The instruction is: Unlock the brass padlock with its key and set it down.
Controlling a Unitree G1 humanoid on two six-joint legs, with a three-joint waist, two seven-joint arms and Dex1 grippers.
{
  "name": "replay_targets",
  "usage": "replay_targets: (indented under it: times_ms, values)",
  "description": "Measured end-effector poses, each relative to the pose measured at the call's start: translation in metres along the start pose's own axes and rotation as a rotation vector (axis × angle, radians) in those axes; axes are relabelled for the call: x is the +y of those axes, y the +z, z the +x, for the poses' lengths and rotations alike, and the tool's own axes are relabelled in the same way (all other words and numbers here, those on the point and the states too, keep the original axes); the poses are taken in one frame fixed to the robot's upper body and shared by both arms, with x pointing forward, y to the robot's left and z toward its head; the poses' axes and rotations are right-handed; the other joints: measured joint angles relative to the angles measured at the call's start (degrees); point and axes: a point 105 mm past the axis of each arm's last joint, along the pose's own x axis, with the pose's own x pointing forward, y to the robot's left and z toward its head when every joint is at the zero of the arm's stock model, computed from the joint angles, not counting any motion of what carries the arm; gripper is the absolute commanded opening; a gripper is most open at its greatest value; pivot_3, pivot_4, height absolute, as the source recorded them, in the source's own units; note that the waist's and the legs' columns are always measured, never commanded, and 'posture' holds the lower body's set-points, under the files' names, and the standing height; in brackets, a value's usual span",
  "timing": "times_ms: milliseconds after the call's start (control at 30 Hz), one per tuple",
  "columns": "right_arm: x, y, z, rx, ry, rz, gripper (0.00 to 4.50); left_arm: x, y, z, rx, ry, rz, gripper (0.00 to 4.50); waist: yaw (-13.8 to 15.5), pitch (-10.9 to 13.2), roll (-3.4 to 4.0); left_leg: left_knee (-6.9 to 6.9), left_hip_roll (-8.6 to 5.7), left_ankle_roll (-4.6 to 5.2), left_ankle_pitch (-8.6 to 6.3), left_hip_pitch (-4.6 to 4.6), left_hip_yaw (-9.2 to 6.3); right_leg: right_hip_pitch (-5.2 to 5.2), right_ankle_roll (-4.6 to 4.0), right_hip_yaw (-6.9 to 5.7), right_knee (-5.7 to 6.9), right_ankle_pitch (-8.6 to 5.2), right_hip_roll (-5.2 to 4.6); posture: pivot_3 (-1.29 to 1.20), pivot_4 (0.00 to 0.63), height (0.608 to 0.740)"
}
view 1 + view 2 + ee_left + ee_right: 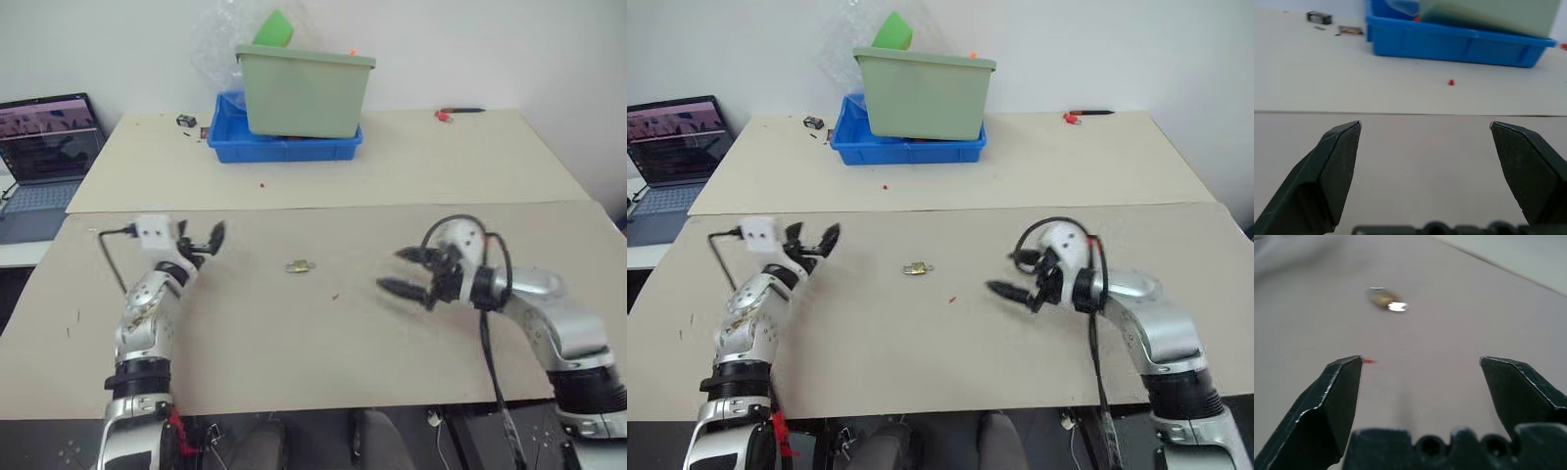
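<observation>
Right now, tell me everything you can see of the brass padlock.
The brass padlock is a tiny yellowish metal block with a silvery part at one end that glints in the right wrist view. It lies flat on the tan table, about midway between the two grippers, and nothing touches it but the tabletop. A small red speck lies apart from it. Whether it is locked is too small to tell.

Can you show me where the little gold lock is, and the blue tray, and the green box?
brass padlock (pixel 299 265), left eye view, on its brass body.
blue tray (pixel 284 150), left eye view, on its front wall.
green box (pixel 302 96), left eye view, on its front side.
</observation>
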Motion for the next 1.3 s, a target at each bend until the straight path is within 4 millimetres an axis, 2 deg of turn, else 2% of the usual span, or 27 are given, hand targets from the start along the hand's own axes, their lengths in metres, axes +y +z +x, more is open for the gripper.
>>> replay_targets:
  times_ms: [67, 167, 233, 367, 533, 633, 767, 900, 1100, 1200, 1300]
  values:
    - [0.014, -0.002, 0.010, 0.009, 0.142, 0.018, 4.47, -0.026, 0.003, 0.000, 0.049, -0.224, 0.042, 4.50, 0.0, 0.0, -0.04, 0.10, -0.11, 0.01, -0.01, -0.06, 0.06, -0.04, 0.06, 0.10, 0.01, 0.01, -0.11, 0.00, 0.150, 0.740]
    - [0.007, -0.001, 0.013, 0.007, 0.143, 0.018, 4.47, -0.052, 0.005, -0.005, 0.129, -0.493, 0.109, 4.50, 0.1, 0.0, -0.05, 0.24, -0.12, 0.06, -0.03, -0.10, 0.09, -0.05, 0.14, 0.18, -0.01, 0.06, -0.19, 0.00, 0.150, 0.740]
    - [-0.002, -0.001, 0.017, 0.004, 0.106, 0.006, 4.47, -0.062, 0.007, -0.003, 0.185, -0.647, 0.164, 4.50, 0.5, 0.1, -0.10, 0.28, -0.18, 0.04, -0.03, -0.10, 0.06, -0.07, 0.14, 0.12, -0.04, 0.05, -0.21, 0.00, 0.150, 0.740]
    - [-0.009, -0.004, 0.019, 0.001, 0.049, 0.007, 4.47, -0.068, 0.012, 0.018, 0.214, -0.784, 0.254, 4.50, 1.1, 0.1, -0.11, 0.29, -0.24, 0.00, -0.01, -0.13, 0.06, -0.09, 0.12, 0.07, -0.03, 0.06, -0.24, 0.00, 0.150, 0.740]
    - [-0.016, -0.002, 0.010, -0.024, -0.044, 0.004, 4.47, -0.087, -0.001, 0.041, 0.254, -0.895, 0.318, 4.50, 1.3, 0.0, -0.12, 0.33, -0.27, 0.00, -0.01, -0.30, 0.13, -0.15, 0.19, 0.08, -0.02, 0.11, -0.27, 0.00, 0.150, 0.740]
    - [-0.017, -0.004, 0.004, -0.031, -0.096, 0.006, 4.47, -0.101, -0.018, 0.043, 0.295, -0.965, 0.327, 4.50, 1.1, 0.0, -0.12, 0.35, -0.27, 0.04, -0.03, -0.43, 0.21, -0.27, 0.22, 0.09, -0.03, 0.11, -0.29, 0.00, 0.150, 0.740]
    - [-0.017, -0.005, -0.004, -0.040, -0.159, 0.007, 4.47, -0.115, -0.040, 0.043, 0.350, -1.015, 0.319, 4.50, 1.0, 0.0, -0.13, 0.76, -0.27, 0.14, -0.09, -1.05, 0.21, -0.81, 0.28, 0.07, 0.08, 0.14, -0.28, 0.00, 0.150, 0.740]
    - [-0.018, 0.000, -0.010, -0.054, -0.202, -0.002, 4.47, -0.118, -0.045, 0.048, 0.368, -0.990, 0.318, 4.50, 1.1, 0.0, -0.14, 0.98, -0.30, 0.35, -0.20, -1.13, 0.27, -0.82, 0.40, 0.15, 0.05, 0.30, -0.31, 0.00, 0.150, 0.740]
    - [-0.016, 0.009, -0.011, -0.073, -0.217, -0.013, 4.47, -0.115, -0.050, 0.050, 0.400, -0.955, 0.273, 4.50, 0.9, 0.0, -0.15, 1.07, -0.22, 0.42, -0.25, -0.66, 0.24, -0.29, 0.41, 0.17, 0.03, 0.32, -0.29, 0.00, 0.150, 0.740]
    - [-0.018, 0.009, -0.012, -0.074, -0.229, -0.013, 4.50, -0.112, -0.050, 0.049, 0.412, -0.949, 0.268, 3.73, 0.6, 0.0, -0.15, 1.03, -0.18, 0.44, -0.26, -0.36, 0.24, -0.02, 0.43, 0.19, 0.03, 0.30, -0.30, 0.00, 0.150, 0.740]
    - [-0.019, 0.010, -0.014, -0.077, -0.240, -0.014, 4.50, -0.104, -0.050, 0.047, 0.420, -0.932, 0.273, 2.53, 0.3, 0.0, -0.15, 1.03, -0.18, 0.44, -0.26, -0.34, 0.24, -0.03, 0.43, 0.21, 0.04, 0.31, -0.30, 0.00, 0.150, 0.740]
